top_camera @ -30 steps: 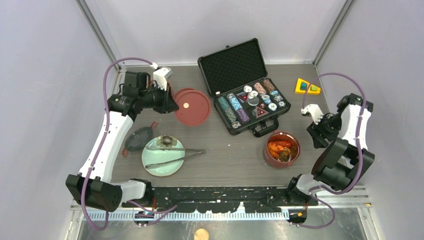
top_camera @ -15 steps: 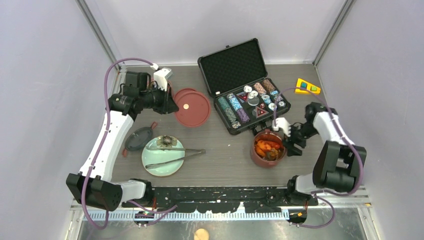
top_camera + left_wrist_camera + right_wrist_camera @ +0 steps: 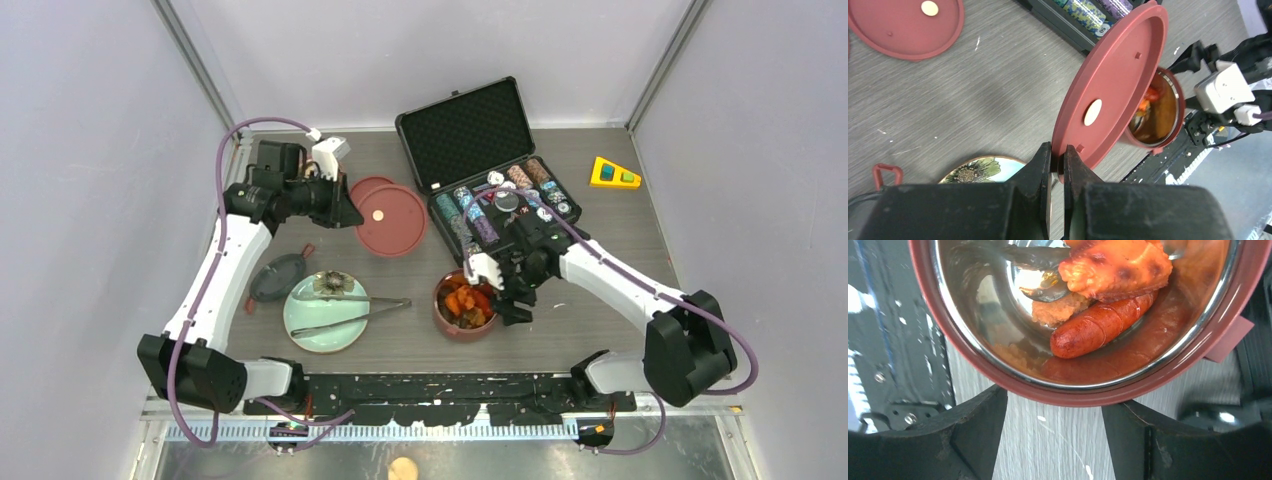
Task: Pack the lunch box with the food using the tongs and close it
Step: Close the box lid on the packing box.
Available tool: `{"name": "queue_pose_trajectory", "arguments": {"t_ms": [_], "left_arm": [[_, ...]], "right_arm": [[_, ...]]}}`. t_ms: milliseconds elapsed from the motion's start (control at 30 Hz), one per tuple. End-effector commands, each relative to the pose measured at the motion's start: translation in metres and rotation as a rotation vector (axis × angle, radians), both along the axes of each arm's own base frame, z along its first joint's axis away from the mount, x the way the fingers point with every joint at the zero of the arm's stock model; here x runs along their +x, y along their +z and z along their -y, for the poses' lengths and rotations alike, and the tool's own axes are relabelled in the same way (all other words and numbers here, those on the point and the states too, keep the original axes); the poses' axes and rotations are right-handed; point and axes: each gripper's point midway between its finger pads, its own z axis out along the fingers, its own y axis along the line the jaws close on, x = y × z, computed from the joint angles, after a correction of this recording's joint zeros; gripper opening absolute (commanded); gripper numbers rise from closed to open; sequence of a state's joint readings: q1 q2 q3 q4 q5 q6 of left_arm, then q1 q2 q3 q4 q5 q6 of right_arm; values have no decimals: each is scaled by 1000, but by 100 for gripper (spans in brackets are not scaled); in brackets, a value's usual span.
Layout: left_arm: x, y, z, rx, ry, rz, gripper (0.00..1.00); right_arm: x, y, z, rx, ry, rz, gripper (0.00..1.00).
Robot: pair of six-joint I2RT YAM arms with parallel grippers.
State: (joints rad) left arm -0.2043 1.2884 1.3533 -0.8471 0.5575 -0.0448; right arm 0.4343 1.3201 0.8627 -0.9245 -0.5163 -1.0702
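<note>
The open bowl tier [image 3: 460, 332] of the lunch box sits on the desk [image 3: 640, 215] toward the near edge, roughly midway between the two arms. The food [image 3: 463, 302] is inside: through the right wrist camera I make out a sausage [image 3: 1098, 327], an orange shrimp-like piece [image 3: 1118, 265] and a beige lump.

The right jaws stand wide apart, gripping nothing, just beside the bowl's right-hand wall. From that wrist the rim lies straight ahead of the gap and looks far wider than it. The left jaws are clamped on the edge of a flat red inner lid [image 3: 1113, 95], which is carried tilted.

That is the relation I watch: from the held lid, the bowl lies to the right and toward the near edge, well apart in the top view. I judge lidding to be the step in hand. The lid is round, so it has no long axis; only levelling and centring matter.

A second red lid [image 3: 362, 186] lies flat on the desk behind the held one. The tongs [image 3: 350, 310] rest across the pale green plate [image 3: 305, 335], long axis left to right, joined end toward the bowl, nearer the left arm. The dark top lid [image 3: 275, 280] lies just left of the plate.

I can read no writing; the markings inside the poker case [image 3: 465, 140] are too small.
</note>
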Motion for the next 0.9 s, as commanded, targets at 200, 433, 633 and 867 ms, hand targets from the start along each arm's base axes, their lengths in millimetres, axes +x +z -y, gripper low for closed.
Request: {"name": "queue_pose_trajectory", "arguments": {"t_ms": [200,433,633,867], "left_arm": [[-20,8,30,-108,-118,-110,7],[-64,-23,69,-30,-294,-271,8],[-88,-46,93,-1,-402,-428,8],[-92,-49,104,8,-435,-448,8]], "right_arm": [[34,65,-55,157,-262,-5,73],[47,134,-34,285,-530,-94,72],[41,162,-32,332,-639,-186,70],[36,171,-49,354,-692,-187,67]]}}
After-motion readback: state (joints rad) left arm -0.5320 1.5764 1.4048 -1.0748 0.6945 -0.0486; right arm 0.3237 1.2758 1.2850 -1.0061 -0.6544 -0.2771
